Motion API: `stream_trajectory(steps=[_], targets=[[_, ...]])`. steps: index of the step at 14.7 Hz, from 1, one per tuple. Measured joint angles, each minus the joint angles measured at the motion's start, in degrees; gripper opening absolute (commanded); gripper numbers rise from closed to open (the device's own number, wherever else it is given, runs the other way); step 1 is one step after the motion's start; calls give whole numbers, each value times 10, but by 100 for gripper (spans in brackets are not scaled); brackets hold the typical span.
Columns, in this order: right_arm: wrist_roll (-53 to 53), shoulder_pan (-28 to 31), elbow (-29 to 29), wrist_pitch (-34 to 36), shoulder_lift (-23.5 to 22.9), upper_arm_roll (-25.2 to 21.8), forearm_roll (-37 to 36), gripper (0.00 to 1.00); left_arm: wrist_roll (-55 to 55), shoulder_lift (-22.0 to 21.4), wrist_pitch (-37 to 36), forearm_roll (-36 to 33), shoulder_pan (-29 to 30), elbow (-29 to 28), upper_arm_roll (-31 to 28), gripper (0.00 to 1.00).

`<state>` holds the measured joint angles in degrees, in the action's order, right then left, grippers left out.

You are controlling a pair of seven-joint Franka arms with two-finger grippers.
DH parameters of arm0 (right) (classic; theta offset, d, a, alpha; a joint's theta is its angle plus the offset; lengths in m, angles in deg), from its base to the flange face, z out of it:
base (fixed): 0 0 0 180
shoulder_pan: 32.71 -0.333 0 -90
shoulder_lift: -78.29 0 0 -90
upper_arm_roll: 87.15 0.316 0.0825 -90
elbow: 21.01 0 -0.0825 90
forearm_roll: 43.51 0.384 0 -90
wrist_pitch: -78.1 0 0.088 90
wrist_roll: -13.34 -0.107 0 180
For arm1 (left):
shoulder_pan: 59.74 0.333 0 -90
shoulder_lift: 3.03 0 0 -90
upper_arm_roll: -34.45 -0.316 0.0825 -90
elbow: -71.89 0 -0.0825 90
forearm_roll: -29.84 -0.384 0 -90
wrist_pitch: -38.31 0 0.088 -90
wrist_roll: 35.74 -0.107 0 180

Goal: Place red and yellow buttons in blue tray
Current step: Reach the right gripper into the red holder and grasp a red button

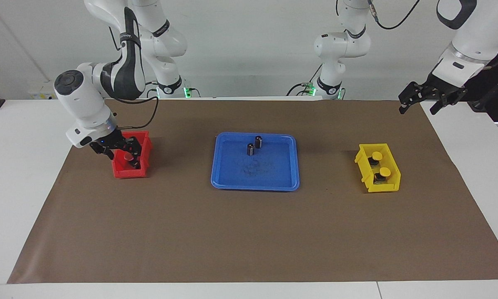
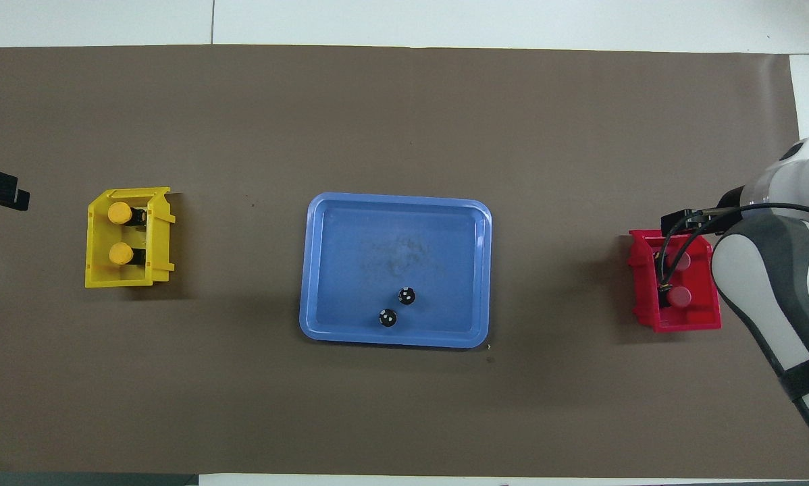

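White table, brown mat w/ blue tray, red bin, yellow bin

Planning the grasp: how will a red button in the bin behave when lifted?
Red button: probably stiff and light, being small plastic. Its wide cap on a narrow base suggests it tips easily when set down. The round cap may slip between fingers.

The right pincer partly hides one red button.

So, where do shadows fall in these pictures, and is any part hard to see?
Overhead view: soft shadows edge the blue tray and the red bin. Facing view: the right gripper hides part of that bin's inside. Both views: even light, no glare.
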<state>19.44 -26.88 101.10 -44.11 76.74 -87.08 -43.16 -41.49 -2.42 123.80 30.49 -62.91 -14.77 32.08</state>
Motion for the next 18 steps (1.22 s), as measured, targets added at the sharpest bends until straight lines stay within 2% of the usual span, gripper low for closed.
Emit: stream_trajectory(steps=[2, 6, 18], targets=[[0, 0, 13, -13, 0, 0, 0, 74, 0, 0, 0, 0, 0, 0, 0, 100], [0, 1, 35, -33, 0, 0, 0, 71, 0, 0, 0, 0, 0, 0, 0, 100], [0, 14, 67, -63, 4, -1, 0, 71, 0, 0, 0, 0, 0, 0, 0, 100]])
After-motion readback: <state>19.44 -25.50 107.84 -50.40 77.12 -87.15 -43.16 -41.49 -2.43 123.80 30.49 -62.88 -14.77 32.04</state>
